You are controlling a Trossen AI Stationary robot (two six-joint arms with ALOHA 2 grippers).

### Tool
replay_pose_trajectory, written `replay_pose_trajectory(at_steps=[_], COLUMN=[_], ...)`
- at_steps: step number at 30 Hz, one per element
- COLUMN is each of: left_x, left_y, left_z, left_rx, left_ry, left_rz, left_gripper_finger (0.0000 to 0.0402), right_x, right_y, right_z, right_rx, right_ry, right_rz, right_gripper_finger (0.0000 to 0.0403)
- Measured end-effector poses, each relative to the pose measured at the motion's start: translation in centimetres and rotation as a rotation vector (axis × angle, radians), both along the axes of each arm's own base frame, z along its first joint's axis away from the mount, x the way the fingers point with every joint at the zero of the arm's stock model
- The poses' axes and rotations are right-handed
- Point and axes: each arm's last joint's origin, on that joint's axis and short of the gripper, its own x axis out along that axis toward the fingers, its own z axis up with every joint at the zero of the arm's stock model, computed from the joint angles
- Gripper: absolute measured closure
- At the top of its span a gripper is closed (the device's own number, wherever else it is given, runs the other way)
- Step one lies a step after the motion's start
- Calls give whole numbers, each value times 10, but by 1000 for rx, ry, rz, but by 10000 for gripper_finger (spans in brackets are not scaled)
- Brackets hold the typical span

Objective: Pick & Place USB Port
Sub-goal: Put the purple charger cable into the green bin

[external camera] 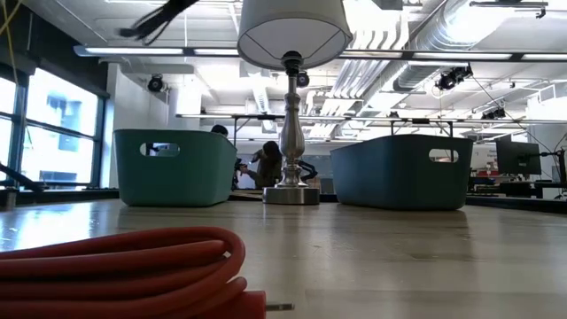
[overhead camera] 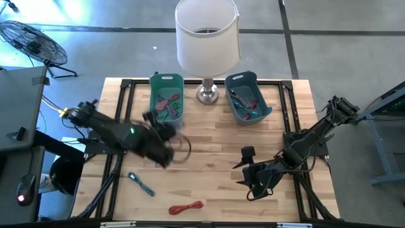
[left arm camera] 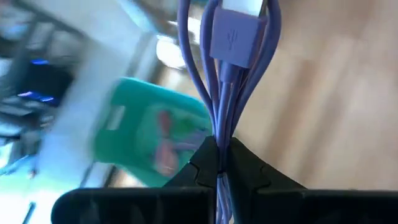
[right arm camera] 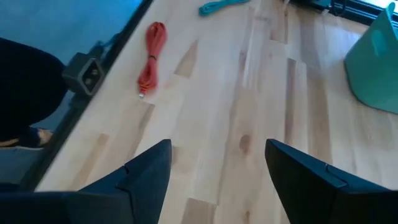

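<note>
— Wooden worktop [overhead camera: 209, 164] under a white-shaded lamp [overhead camera: 207, 38], an open workshop behind it. How far along is the job looking?

— Partway, by my reading. The left hand [left arm camera: 219, 163] is clenching a bundled purple USB cable [left arm camera: 227, 74], its flat connector showing the USB mark, and is carrying it above the boards just in front of the green bin [overhead camera: 166, 96]. That bin is already holding several coloured cables, and so is the blue bin [overhead camera: 248, 96] beyond the lamp.

— And what is left?

— A teal cable [overhead camera: 141, 183] and a coiled red cable [overhead camera: 186, 207] are lying loose near the front edge, well apart from both bins. The purple one is not yet dropped in.

— The other arm?

— The right hand [right arm camera: 217, 165] is waiting with fingers spread and nothing between them, well above the worktop's right side.
</note>
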Motion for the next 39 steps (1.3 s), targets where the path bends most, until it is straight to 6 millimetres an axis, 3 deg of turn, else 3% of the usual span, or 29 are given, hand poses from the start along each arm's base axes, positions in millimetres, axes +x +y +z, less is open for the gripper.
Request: replay_pose_trajectory(at_steps=[5,11,17,21,24,27,30,33,39], left_x=[-14,-24,-14,0,1,-6,-12,-11,-5], left_y=[49,108,149,173,191,201,205,208,208], left_z=[20,13,-23,-61,-90,-112,-123,-123,-108], left_rx=[71,28,-51,-119,-197,-203,-261,-304,-320], left_ry=[-111,-61,44,19,4,36,49,45,4], left_rz=[181,407,452,388,371,408,425,390,332], left_gripper_finger=[394,394,394,394,394,394,394,382,297], right_x=[-8,-17,-21,-22,-22,-23,-24,-25,-24], right_y=[9,18,21,20,19,19,18,17,16], right_z=[0,0,0,-1,-1,-2,-3,-5,-5], right_rx=[13,-19,-50,-69,-82,-83,-86,-99,-108], right_ry=[-6,-34,-49,-47,-46,-39,-23,-9,-12], right_rz=[2,-10,-19,-32,-42,-44,-55,-57,-60], right_gripper_finger=[151,151,151,151,151,151,151,151,151])
